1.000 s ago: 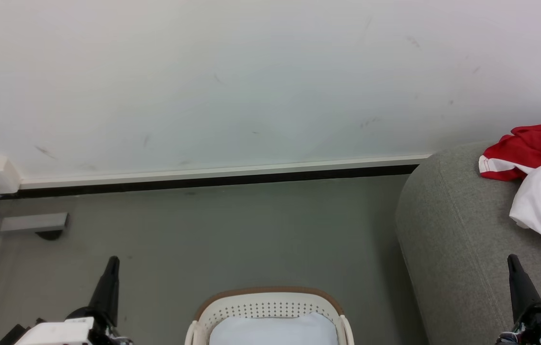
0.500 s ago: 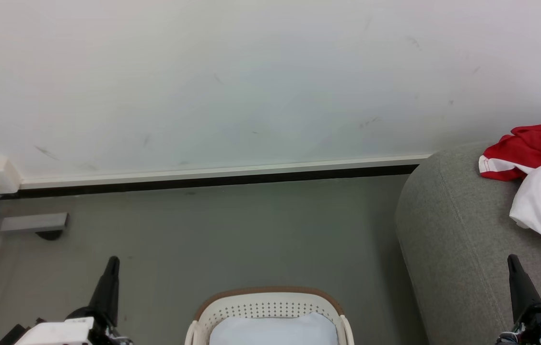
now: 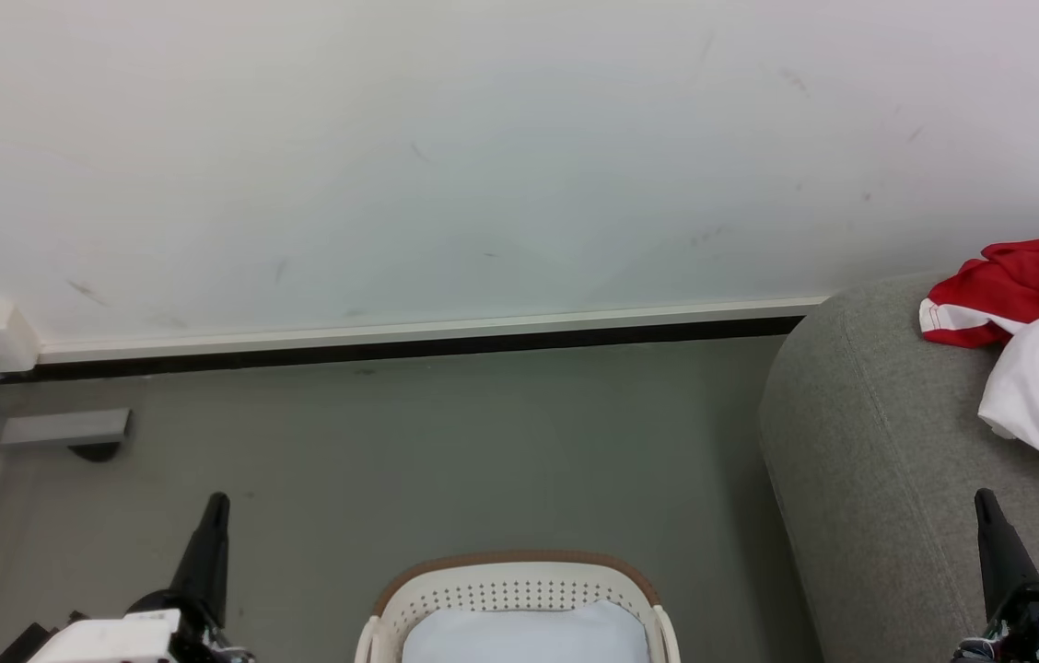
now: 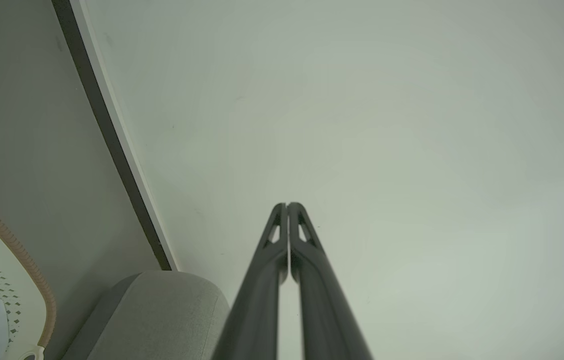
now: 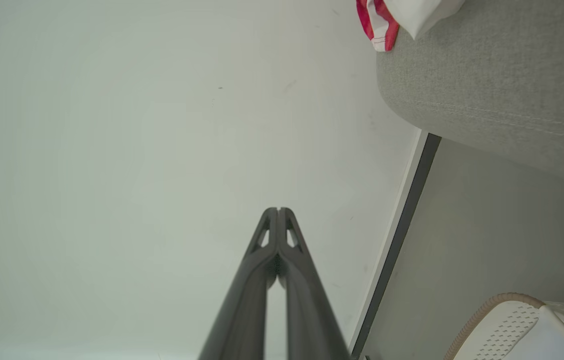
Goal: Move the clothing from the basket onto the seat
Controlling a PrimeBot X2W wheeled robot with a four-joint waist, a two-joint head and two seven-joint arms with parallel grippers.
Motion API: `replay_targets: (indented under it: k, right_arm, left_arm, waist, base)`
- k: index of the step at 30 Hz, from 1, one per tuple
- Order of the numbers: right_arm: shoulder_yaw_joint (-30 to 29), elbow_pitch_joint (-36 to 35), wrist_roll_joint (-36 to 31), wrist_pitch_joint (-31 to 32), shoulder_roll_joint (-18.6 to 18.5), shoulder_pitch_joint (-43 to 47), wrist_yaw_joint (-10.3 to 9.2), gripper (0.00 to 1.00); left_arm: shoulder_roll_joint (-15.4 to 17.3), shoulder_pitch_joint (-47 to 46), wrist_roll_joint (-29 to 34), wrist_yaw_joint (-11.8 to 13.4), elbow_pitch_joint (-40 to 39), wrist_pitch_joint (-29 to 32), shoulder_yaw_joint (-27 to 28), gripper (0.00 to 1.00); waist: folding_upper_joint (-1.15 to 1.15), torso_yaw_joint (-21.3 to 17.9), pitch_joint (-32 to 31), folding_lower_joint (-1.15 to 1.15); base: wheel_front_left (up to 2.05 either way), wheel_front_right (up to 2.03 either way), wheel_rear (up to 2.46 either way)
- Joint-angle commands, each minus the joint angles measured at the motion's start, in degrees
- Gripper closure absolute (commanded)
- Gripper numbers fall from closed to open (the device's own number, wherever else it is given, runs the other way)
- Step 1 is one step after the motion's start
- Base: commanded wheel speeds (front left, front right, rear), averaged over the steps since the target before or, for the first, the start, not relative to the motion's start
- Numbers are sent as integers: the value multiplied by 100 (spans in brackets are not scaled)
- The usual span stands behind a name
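Our left gripper (image 4: 287,205) has its two dark fingers pressed flat together with nothing between them, tips pointing toward the pale wall (image 3: 483,166) beyond the basket (image 3: 519,562). It hangs to the basket's left, clear of it. Our right gripper (image 5: 278,210) is the same, fingers closed on each other and empty, off to the basket's right and seen against the grey fabric of the seat (image 3: 860,433). Between the two, the basket stands on the grey floor (image 3: 446,442), its brown rim and perforated cream wall in sight. A smooth pale blue-white thing (image 3: 524,635) lies inside; we cannot tell what it is. The clothing (image 3: 1031,304), red with white panels and red stripes, lies bunched on the seat, right of the basket and farther back, well apart from it and from both grippers. A dark skirting strip (image 3: 391,350) runs along the foot of the wall behind the basket.
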Motion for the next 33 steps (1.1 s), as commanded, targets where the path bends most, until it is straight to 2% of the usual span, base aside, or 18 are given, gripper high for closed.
replay_targets:
  k: [1,33]
  right_arm:
    - [-21,-27,3,20,-43,-68,-14,100]
    - [-21,-27,3,20,-43,-68,-13,100]
  left_arm:
    - [12,-50,-80,4,-17,20,7,100]
    - [13,-50,-81,4,-18,20,7,100]
  waist:
    - [0,0,0,0]
    - [0,0,0,0]
  base:
    - [0,0,0]
    - [0,0,0]
